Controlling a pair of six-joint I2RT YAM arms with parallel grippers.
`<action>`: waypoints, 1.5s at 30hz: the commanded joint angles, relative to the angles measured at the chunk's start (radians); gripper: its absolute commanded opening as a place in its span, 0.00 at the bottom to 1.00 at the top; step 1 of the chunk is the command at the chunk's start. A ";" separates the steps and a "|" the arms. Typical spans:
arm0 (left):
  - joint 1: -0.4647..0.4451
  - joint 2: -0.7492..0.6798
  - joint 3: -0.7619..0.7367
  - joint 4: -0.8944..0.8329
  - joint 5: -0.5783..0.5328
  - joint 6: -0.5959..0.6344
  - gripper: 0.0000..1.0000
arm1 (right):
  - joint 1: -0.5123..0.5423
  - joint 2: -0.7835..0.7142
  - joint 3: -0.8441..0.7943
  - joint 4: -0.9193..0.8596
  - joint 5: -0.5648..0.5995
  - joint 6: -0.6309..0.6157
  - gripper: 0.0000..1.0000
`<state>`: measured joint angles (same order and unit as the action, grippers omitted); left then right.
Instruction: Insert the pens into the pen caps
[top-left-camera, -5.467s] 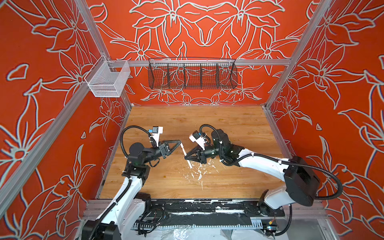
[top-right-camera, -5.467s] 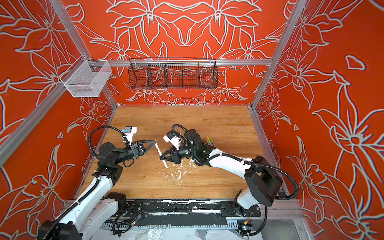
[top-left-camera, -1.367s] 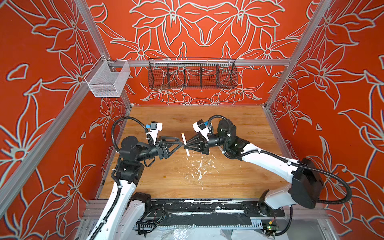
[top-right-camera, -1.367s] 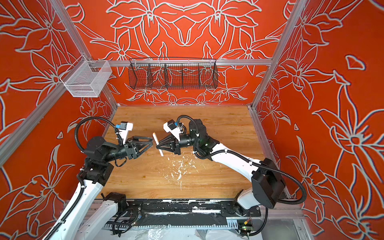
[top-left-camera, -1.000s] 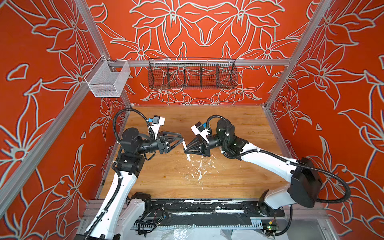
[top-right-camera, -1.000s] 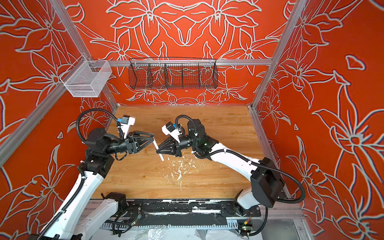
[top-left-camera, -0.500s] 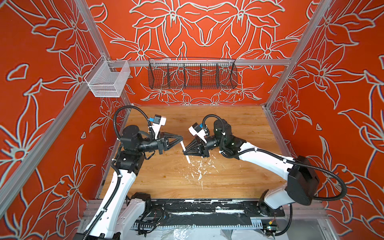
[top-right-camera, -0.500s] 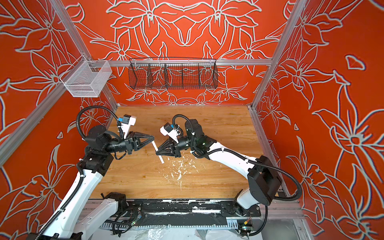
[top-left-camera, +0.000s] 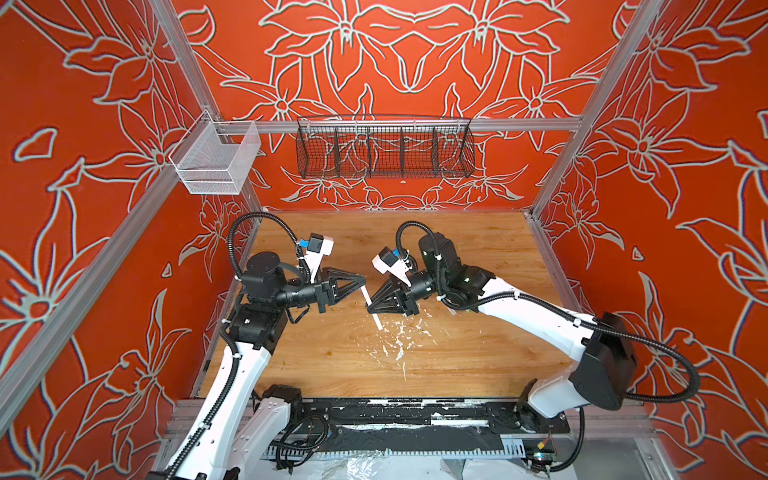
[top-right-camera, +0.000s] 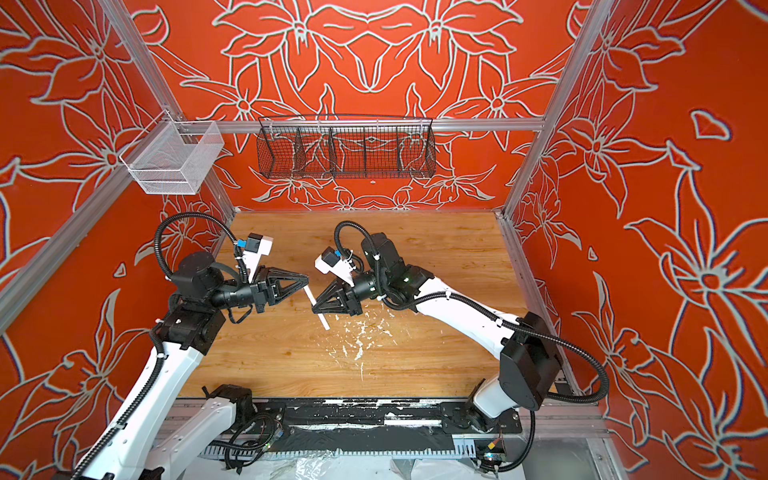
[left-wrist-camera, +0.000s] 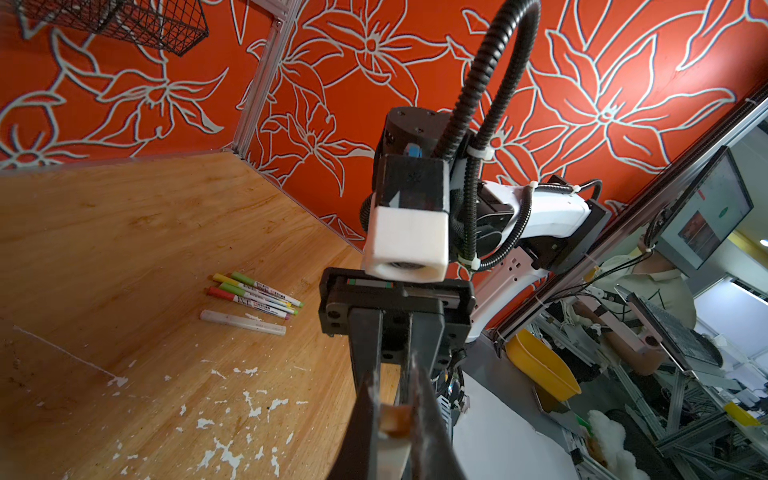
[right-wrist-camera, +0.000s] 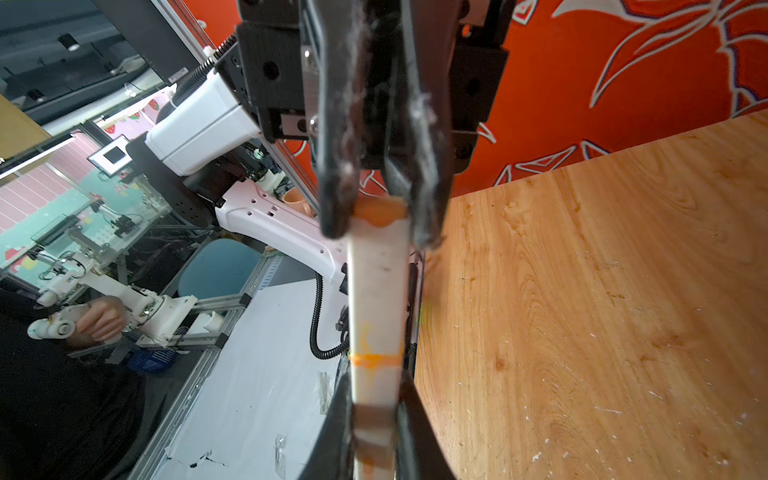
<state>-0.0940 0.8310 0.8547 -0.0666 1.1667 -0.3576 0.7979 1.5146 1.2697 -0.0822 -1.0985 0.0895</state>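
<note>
End of slim white marker pen (top-left-camera: 377, 321) hidden inside left end effector (top-left-camera: 364, 286) pinched on it, right end effector (top-left-camera: 368, 307) clamped mid-barrel, colour-ended pens (left-wrist-camera: 257, 296) bunched on wooden surface (top-left-camera: 465, 357)

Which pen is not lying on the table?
The white pen, clamped between the left gripper and right gripper; the other pens lie on the table.

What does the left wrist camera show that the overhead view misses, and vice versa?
Only the left wrist view: a cluster of pens lying on the table right of its middle. Only a top view: the white mesh basket and both arms whole. Both: the white pen held by the left gripper and right gripper together, plus the white paint flecks.
</note>
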 joint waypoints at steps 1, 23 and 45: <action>-0.047 -0.012 -0.071 -0.187 0.072 0.030 0.00 | -0.004 -0.028 0.151 0.078 0.065 -0.132 0.00; 0.131 -0.051 -0.098 0.162 -0.106 -0.262 0.81 | -0.025 0.015 -0.026 -0.256 0.326 -0.169 0.00; 0.151 -0.039 -0.157 -0.208 -1.113 -0.064 0.97 | -0.235 0.508 0.165 -0.619 1.048 -0.052 0.03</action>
<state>0.0517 0.7559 0.6971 -0.2829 0.1814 -0.4202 0.5644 1.9984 1.4094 -0.6395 -0.1242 0.0566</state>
